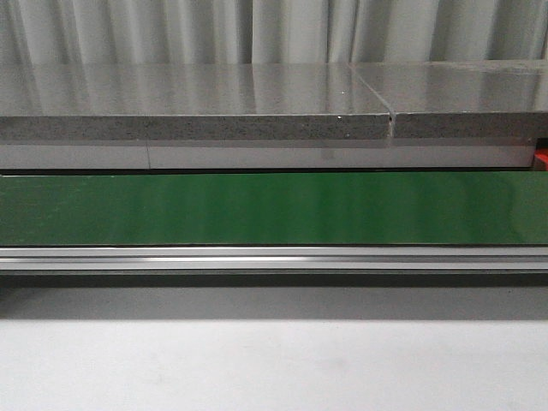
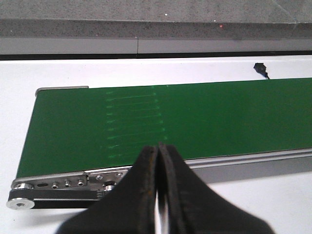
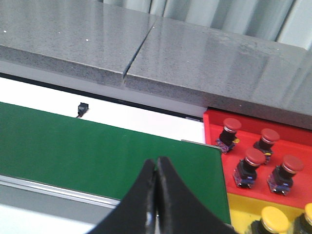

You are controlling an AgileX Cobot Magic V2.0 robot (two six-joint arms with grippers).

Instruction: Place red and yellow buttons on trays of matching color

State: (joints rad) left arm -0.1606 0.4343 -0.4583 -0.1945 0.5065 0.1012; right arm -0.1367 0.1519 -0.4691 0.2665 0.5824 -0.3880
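Observation:
My left gripper (image 2: 158,146) is shut and empty, hovering over the near edge of the green conveyor belt (image 2: 170,122) near its end. My right gripper (image 3: 156,162) is shut and empty over the belt's other end (image 3: 97,151). Beside that end stands a red tray (image 3: 214,124) holding several red buttons (image 3: 254,157). A yellow tray (image 3: 241,209) next to it holds yellow buttons (image 3: 274,218), partly cut off by the frame edge. No button lies on the belt in any view. In the front view the belt (image 1: 274,208) is bare and neither gripper shows.
A grey stone ledge (image 1: 257,107) runs behind the belt. An aluminium rail (image 1: 274,257) borders the belt's near side, with white tabletop (image 1: 274,368) in front. A small black part (image 2: 260,68) sits on the white surface behind the belt.

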